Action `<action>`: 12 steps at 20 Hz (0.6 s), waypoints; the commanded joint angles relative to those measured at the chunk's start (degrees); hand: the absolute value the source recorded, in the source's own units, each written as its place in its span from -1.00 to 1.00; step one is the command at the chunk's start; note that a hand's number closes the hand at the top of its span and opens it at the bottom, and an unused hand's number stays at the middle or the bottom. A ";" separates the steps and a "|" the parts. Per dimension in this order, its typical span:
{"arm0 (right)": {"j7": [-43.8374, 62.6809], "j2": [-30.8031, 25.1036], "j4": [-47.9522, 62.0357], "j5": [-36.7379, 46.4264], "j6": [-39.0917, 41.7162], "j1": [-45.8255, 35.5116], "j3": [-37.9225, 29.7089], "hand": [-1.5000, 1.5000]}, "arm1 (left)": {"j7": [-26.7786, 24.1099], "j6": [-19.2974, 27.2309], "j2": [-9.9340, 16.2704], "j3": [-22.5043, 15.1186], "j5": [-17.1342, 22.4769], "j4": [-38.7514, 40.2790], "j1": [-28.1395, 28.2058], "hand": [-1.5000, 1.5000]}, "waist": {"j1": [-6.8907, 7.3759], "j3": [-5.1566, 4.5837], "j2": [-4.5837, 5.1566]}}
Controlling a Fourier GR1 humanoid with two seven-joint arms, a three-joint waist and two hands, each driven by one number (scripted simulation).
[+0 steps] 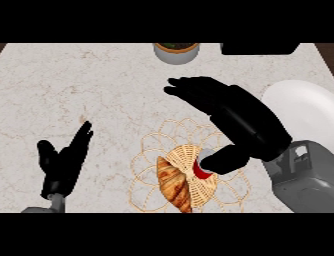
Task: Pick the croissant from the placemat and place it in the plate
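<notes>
Here, at about eight o'clock in the head view, the left hand (63, 162) is seen resting over the pale marbled counter (66, 90), its fingers straight and pointing up toward one o'clock, with nothing held.

Toward six o'clock a woven wicker placemat (155, 142) of looped strands is laid on the counter, and the croissant (174, 186) is found on it, lying lengthwise with its lower tip at the view's bottom edge. It is set just beside, at nine o'clock of, the placemat's dense woven centre.

Above the placemat, the right hand (233, 112) is held over the counter, with its fingers extended toward ten o'clock and relaxed rather than curled. The thumb (225, 161) is pointed down toward eight o'clock, close to the croissant's upper end; whether it is touched cannot be told. A small red patch is seen under the thumb tip. Nothing is gripped by this hand.

At twelve o'clock a grey round pot (176, 53) is cut by the top edge, with a dark object (258, 48) beside it at one o'clock.

At three o'clock the white plate (310, 112) is seen at the counter's right edge, partly hidden by the right forearm (314, 180).
</notes>
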 commanded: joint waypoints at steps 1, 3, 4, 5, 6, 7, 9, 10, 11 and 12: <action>10.07 -3.80 -4.68 0.31 11.78 -3.95 3.85 -1.00 | 0.62 -1.46 0.63 0.43 0.82 1.01 0.58 0.00 | -0.15 -0.26 -0.01; 16.71 0.42 -6.98 3.37 12.78 -3.44 9.39 -1.00 | 0.03 -1.39 -0.25 -0.05 0.57 1.60 1.07 0.00 | 0.07 -0.24 0.06; 20.10 1.61 -7.95 3.23 14.89 -5.25 9.56 -1.00 | 0.96 -1.54 -0.19 -0.21 0.77 0.48 1.11 0.00 | 0.29 -0.21 0.07; 21.18 2.60 -6.67 4.91 14.91 -4.11 10.98 -1.00 | 3.77 0.01 -0.60 -0.94 0.43 -3.53 1.32 0.00 | 0.66 -0.13 0.15; 22.25 3.94 -5.21 6.19 15.97 -5.50 11.07 -1.00 | 0.47 -1.06 -0.78 -0.39 -0.13 0.92 0.39 0.00 | 0.54 -0.15 0.40; 26.06 4.04 -9.02 6.72 17.01 -3.43 12.38 -1.00 | 0.51 0.23 -1.70 0.17 -0.53 2.69 -1.26 0.00 | -0.05 -0.15 0.33; 28.88 8.56 -4.43 9.09 18.29 -5.31 14.01 -1.00 | 0.19 -1.67 -0.53 -1.40 -0.60 -1.91 3.53 0.00 | 0.95 -0.11 0.37; 29.93 11.83 -2.78 10.18 18.55 -6.13 15.27 -1.00 | -2.16 -2.62 -0.86 1.56 0.59 4.86 -0.95 0.00 | 0.61 -0.15 0.57; 34.17 12.76 -7.18 10.53 19.67 -3.69 17.24 -1.00 | -0.12 -3.42 0.78 2.01 0.94 3.45 -0.42 0.00 | 0.34 -0.13 0.41; 31.20 11.59 -6.57 12.23 19.73 -1.34 16.65 -1.00 | -1.51 -2.10 -1.67 0.20 -0.28 1.79 1.30 0.00 | 0.50 -0.09 0.48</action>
